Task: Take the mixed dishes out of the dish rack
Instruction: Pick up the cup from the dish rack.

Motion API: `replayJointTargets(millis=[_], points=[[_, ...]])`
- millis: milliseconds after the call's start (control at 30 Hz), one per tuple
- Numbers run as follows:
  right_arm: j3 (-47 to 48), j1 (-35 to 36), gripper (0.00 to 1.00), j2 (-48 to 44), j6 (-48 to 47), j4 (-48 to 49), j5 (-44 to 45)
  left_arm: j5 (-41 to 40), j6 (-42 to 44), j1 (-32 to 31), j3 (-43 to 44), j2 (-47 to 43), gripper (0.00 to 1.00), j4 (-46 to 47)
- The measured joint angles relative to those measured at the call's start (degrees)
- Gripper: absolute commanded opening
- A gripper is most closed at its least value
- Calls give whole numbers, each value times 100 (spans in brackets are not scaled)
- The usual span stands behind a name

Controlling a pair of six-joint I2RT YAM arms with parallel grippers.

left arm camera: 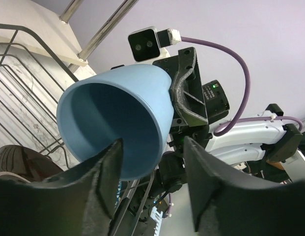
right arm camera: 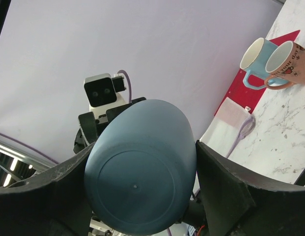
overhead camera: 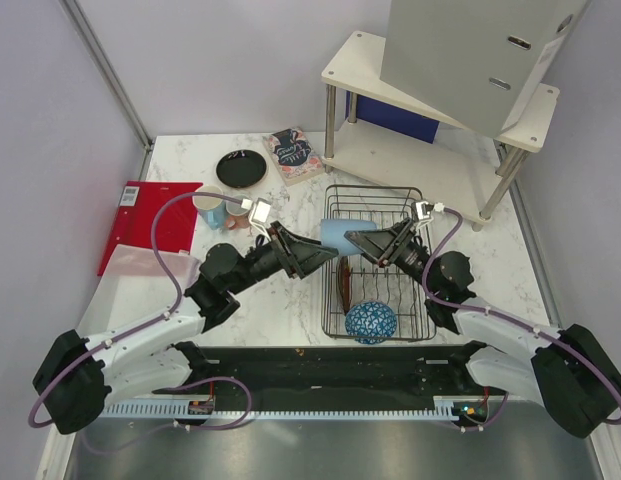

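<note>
The right gripper was clamped on a smooth, tapered light-blue cup. One black finger pressed each side of its wall, and its flat round base faced that wrist. The cup lay on its side in the air between the two grippers, above the left edge of the rack, a black wire basket of thin bars. The left gripper stood open at the cup's mouth: one finger crossed the rim, and a gap separated the other from the outer wall. Below the right gripper, the rack held a brown plate on edge and, nearer that arm's base, a round blue-and-white patterned bowl. Beyond the left gripper, on the marbled table, a blue mug and a pink mug stood touching. A glossy black plate lay farther off and a flat red folder lay beside the mugs.
</note>
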Motion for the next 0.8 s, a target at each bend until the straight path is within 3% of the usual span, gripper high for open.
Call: replayJointTargets(millis=[133,233,267,333,367,400,433,467,500,600,800], points=[[0,101,0,122,17,146,2,90,-37,0,-4,133,40,118],[0,166,0,190,15,162,4,155,-66,0,-22,166,15,192],[0,186,0,212,42,153,4,210,-61,-2,-28,166,2,214],[0,192,2,234,131,109,7,315,-28,-20,-33,166,2,260],[0,195,13,234,168,70,2,350,7,-28,-35,157,2,289],[0,201,54,227,168,55,4,374,4,-28,-35,149,2,286],[2,210,75,212,166,17,2,380,11,-26,-35,138,2,260],[4,210,90,168,142,-76,0,376,22,-28,-35,109,2,210],[42,216,98,42,66,-330,-2,378,31,-28,-37,70,2,136],[271,243,98,-341,-522,-1340,68,304,175,-17,20,-197,2,-417],[1725,240,98,-1202,-2312,-4616,1274,-125,1001,55,1045,-562,2,-2651]])
